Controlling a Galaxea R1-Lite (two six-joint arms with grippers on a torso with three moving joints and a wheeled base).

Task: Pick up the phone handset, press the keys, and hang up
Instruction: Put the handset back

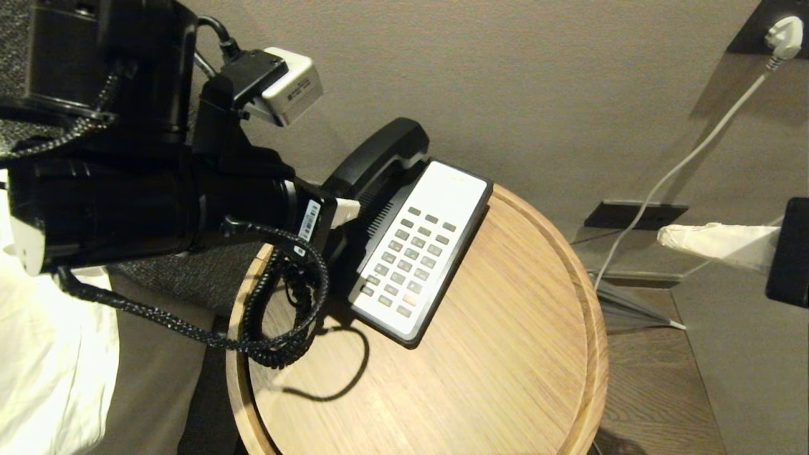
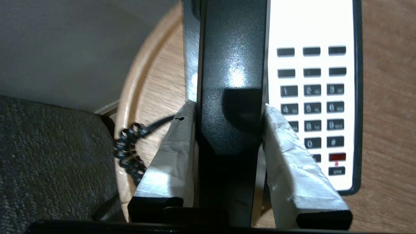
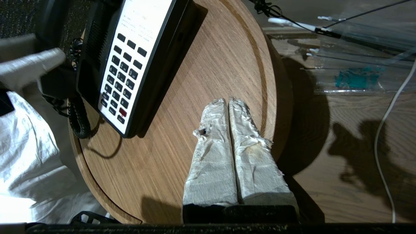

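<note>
The black phone handset (image 2: 232, 65) runs along the left side of the phone base (image 2: 312, 26), over its cradle; whether it rests in the cradle I cannot tell. My left gripper (image 2: 229, 107) is shut on its middle, one taped finger (image 2: 178, 143) on each flank. In the head view the handset (image 1: 379, 155) juts out past the left gripper (image 1: 354, 208). Dark keys (image 2: 312, 107) fill the white faceplate. The coiled cord (image 1: 284, 316) hangs in a loop to the round wooden table (image 1: 505, 354). My right gripper (image 3: 227, 101) is shut and empty, to the right of the phone.
White bedding (image 1: 50, 366) lies left of the table, beside a dark upholstered surface (image 2: 48, 162). A white cable (image 1: 663, 183) runs down the wall from a plug (image 1: 784, 35). The table has a raised rim (image 1: 588, 297), and wood floor (image 3: 357, 136) lies beyond it.
</note>
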